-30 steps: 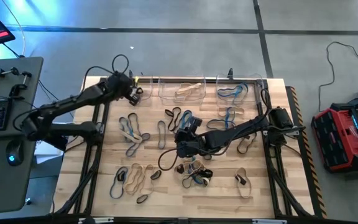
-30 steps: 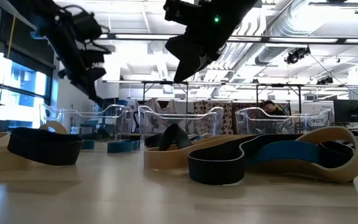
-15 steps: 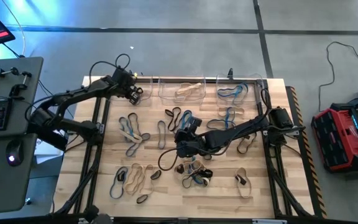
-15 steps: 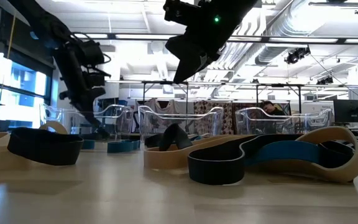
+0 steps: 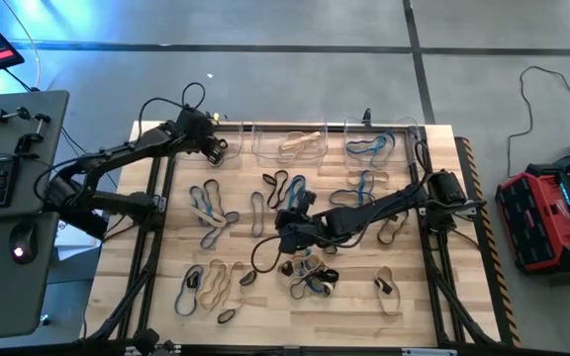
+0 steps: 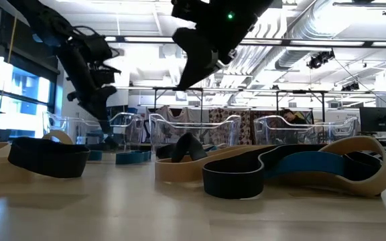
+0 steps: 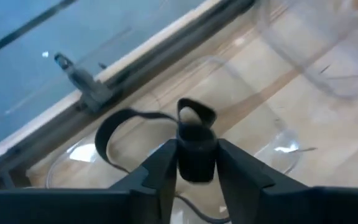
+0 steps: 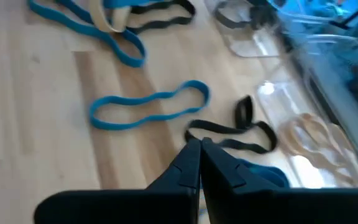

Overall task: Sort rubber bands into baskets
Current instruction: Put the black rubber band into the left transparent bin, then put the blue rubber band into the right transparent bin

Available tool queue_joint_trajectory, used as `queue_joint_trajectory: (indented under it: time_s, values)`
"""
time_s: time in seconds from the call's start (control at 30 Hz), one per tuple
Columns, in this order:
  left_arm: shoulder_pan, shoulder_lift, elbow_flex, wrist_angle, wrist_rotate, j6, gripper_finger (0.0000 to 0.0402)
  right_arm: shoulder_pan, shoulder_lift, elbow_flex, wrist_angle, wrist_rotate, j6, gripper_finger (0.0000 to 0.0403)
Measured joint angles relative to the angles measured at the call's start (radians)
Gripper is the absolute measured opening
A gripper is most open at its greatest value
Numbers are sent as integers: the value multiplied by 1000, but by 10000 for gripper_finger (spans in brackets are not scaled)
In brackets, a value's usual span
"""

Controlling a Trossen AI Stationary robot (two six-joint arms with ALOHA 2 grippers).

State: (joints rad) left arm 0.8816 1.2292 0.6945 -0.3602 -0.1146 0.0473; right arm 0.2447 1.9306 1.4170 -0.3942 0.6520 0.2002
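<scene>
Sorting is early-to-middle; most bands are still out on the counter (image 5: 433,297).

- Three clear baskets line the top edge of the high view. Left basket (image 5: 228,139): the left end effector (image 7: 196,163) hangs over it with a black rubber band (image 7: 129,121) between its opening fingers, loop dangling above the bin floor; release under way.
- Middle basket (image 5: 290,142) holds tan bands; right basket (image 5: 376,144) holds blue bands. Only a few in each.
- Right end effector (image 8: 199,163) sits at frame centre in the high view, fingers clenched on nothing, poised above loose bands: a blue loop (image 8: 148,106) and a black loop (image 8: 232,132).
- Remaining: mixed black, tan and blue bands across the centre, lower left and lower right of the counter. Judged well under half done.
</scene>
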Motion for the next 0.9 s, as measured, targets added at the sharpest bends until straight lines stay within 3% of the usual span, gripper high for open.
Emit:
queue_joint_trajectory:
  time_s: [0.47, 0.9]
  values:
    - [-144, -272, -164, 197, 0, -66, 122, -87, 129, 0, 287, -363, -113, 6]
    - [-386, -495, -302, 487, 51, -90, 109, -148, 253, 0, 401, -563, -335, 142]
